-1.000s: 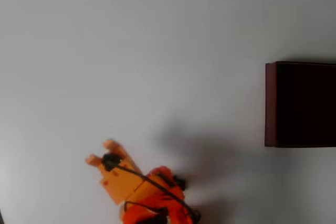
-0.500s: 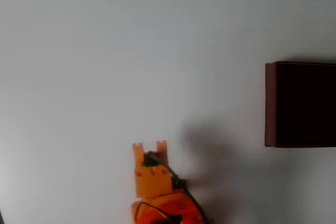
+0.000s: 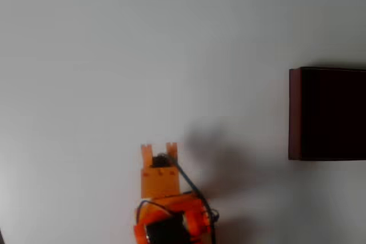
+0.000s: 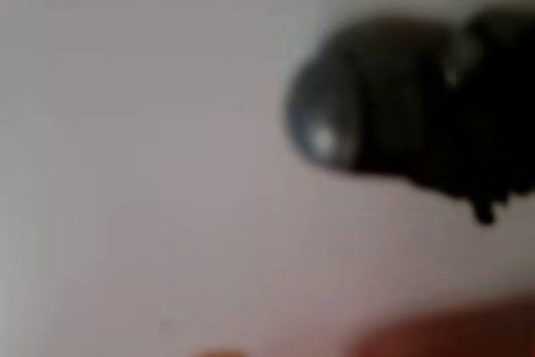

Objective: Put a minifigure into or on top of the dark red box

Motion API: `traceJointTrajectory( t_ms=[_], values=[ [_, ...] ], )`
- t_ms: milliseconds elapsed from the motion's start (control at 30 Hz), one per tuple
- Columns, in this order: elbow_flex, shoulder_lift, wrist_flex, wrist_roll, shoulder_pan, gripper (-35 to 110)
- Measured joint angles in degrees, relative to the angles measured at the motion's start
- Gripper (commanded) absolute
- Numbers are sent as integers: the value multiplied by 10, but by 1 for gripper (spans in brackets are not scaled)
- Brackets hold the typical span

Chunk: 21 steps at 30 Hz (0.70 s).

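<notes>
My fingers [image 3: 171,148] point up the overhead view, clenched on the dark figure [image 3: 160,160] wedged between them; the gripper [image 3: 159,149] sits near the bottom edge. Wrist view blurs the figure. The box [image 3: 295,112] lies well apart, at right.
</notes>
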Motion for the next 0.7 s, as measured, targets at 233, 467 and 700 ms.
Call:
traceJointTrajectory(
  t_ms=[233,467,700],
  values=[
    [25,21,-16,-60,78,18],
    [50,11,-24,-54,107,19],
    [73,-5,-22,-44,120,19]
  ],
)
